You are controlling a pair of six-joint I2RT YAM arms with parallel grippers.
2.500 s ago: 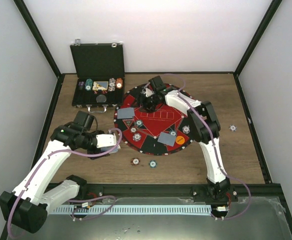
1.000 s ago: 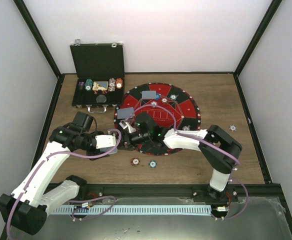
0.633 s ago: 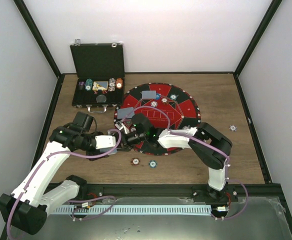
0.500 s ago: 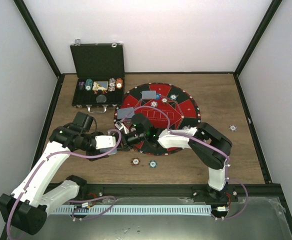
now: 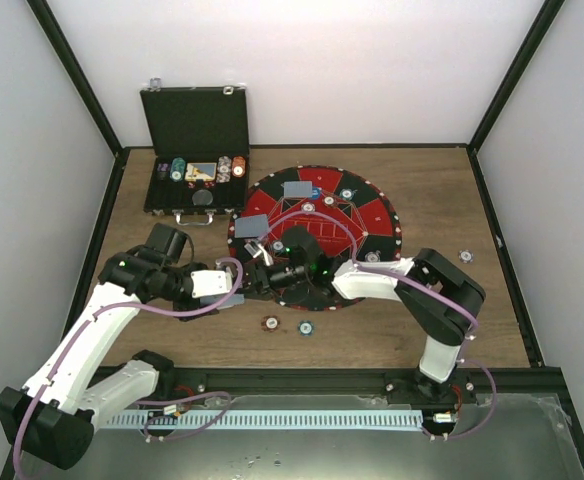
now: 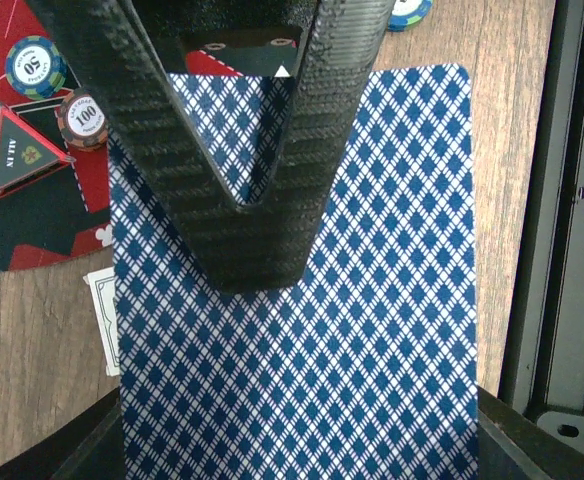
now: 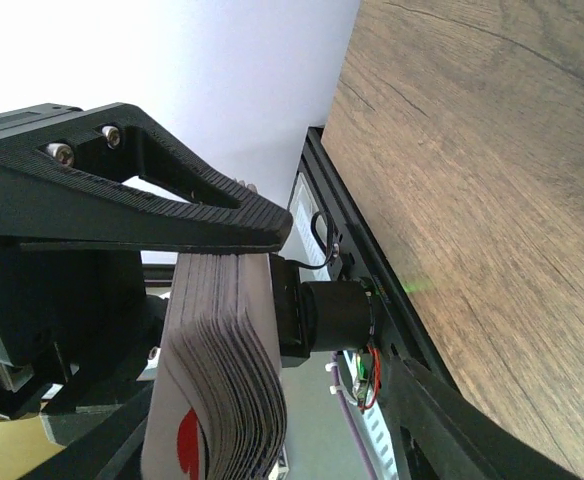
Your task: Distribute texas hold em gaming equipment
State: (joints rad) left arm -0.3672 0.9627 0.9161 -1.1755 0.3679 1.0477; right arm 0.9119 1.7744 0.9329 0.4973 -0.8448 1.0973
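Note:
My left gripper (image 5: 222, 283) is shut on a deck of blue-diamond-backed playing cards (image 6: 302, 330) just off the mat's near-left rim. My right gripper (image 5: 257, 272) reaches in from the right. Its black upper finger (image 6: 242, 200) lies across the top card. In the right wrist view my left gripper's finger (image 7: 172, 205) presses on the deck's edge (image 7: 222, 370) and the right gripper's lower finger (image 7: 452, 420) stands well apart. Two cards (image 5: 297, 188) (image 5: 247, 228) and poker chips (image 5: 309, 208) lie on the mat. A teal chip (image 6: 34, 66) and a brown-red chip (image 6: 81, 118) sit beside the deck.
The round red-and-black mat (image 5: 372, 215) fills the table's middle. An open black case (image 5: 194, 120) with chip stacks stands at the back left. Loose chips lie on the wood in front of the mat (image 5: 270, 322) (image 5: 305, 327) and at the right (image 5: 466, 256).
The right arm swung from the mat's far side to the deck in my left gripper, and its jaws have narrowed. The left arm and deck stayed put.

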